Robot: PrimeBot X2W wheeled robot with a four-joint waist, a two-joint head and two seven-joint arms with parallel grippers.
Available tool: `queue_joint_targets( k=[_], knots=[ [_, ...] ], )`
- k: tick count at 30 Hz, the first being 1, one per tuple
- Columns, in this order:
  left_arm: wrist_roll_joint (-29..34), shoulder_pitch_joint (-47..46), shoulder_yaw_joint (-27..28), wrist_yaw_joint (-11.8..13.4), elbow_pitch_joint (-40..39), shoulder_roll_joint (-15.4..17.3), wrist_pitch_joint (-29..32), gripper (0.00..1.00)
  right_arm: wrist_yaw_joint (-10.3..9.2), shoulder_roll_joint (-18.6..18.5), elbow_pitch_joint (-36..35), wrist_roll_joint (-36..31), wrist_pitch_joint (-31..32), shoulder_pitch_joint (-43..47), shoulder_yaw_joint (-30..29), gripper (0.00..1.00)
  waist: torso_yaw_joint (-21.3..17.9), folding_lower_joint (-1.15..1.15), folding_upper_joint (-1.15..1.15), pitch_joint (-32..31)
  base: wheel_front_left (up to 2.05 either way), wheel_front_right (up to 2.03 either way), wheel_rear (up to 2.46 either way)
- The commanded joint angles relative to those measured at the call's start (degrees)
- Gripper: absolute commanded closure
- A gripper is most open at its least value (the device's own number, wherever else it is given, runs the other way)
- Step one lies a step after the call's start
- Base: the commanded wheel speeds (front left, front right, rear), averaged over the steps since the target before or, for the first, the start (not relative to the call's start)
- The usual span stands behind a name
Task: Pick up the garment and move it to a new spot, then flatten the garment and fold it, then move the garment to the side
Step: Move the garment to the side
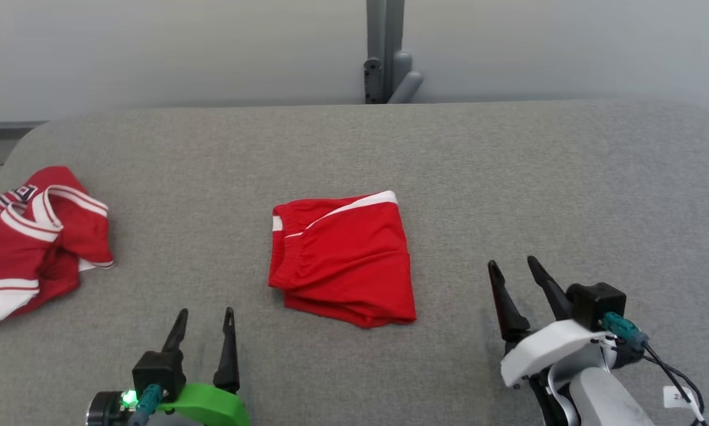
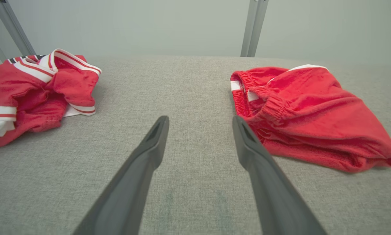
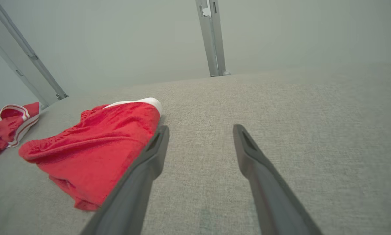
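While both claws point forward over the grey fabric-covered table, the folded red shorts lie flat on the surface between them, held by neither.

Left gripper: the two dark fingers stand wide apart with nothing between them. The shorts lie ahead of this claw and to its right, close to the right finger but apart from it in the head view. The elastic waistband faces this claw's side, and a white stripe runs along the far edge of the fold.

Right gripper: the fingers are likewise spread wide and empty, and they lean slightly to the left. The shorts lie to the left of this claw, near it but not touching it. In the right wrist view, the left finger crosses in front of the near corner of the fabric.

A second garment, a crumpled red-and-white jersey, lies ahead of the left claw and well to its left, at the table's left edge. It is separated from the shorts by bare table.

A grey metal post stands behind the far edge of the table, ahead of both claws.
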Motion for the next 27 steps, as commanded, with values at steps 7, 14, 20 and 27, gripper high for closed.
queue_joint_targets(
  k=[7,14,20,27],
  knots=[
    [-1.2,-2.2,-4.7,0.3,0.5,0.2,0.0,0.0,-0.02,-0.2,6.8,1.0,-0.2,-8.9,4.7,0.0,11.2,0.0,0.12,5.5,0.0,0.0,0.0],
    [-1.4,-2.9,-5.8,0.8,-0.2,0.2,0.0,0.0,-0.02,-0.2,18.4,2.6,-0.2,-14.9,4.9,0.0,16.5,0.0,0.12,7.6,0.0,0.0,0.0],
    [-2.4,-3.3,-6.1,1.3,-0.8,0.1,0.0,0.0,-0.02,-0.2,27.9,4.8,0.4,-18.5,6.2,0.49,17.2,0.0,0.12,8.6,0.0,0.0,0.0],
    [-1.0,-3.9,-5.7,0.9,-1.5,0.2,0.0,0.0,-0.06,-0.6,26.5,4.5,-0.1,-20.0,5.6,1.0,11.1,0.0,0.12,7.9,0.0,0.0,0.0]
  ],
)
